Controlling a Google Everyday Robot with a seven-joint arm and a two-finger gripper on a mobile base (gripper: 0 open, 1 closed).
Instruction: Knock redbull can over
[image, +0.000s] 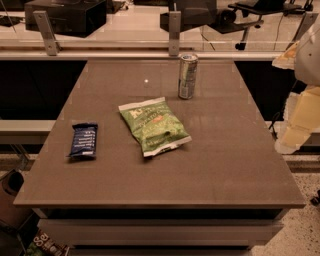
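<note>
Firstly, redbull can (188, 76): stood upright on the brown table (150, 170), shiny round top showing, with nothing touching it.
Gripper (295, 127): a pale, yellowish blurred shape at the right edge of view, to the right of the can and somewhat nearer the camera. It was well apart from the can and out past the table's right edge.
Grip: fully open, holding nothing.
Between can and gripper: a stretch of tabletop and the table's right edge.
Green snack bag (155, 126): lay flat in front of the can and a little to its left, near but apart, on the side away from the gripper.
Dark blue bar (83, 140): lay flat well to the left of the can and nearer the camera, farther out than the bag.
Metal post (174, 32): stood behind the can, slightly to its left, holding a glass barrier.
Can's print: bluish-grey sides, no word readable.
Bag's print: a white patch and pale lettering, perhaps a brand name, but too soft to read.
Bar's print: rows of pale text, unreadable.
</note>
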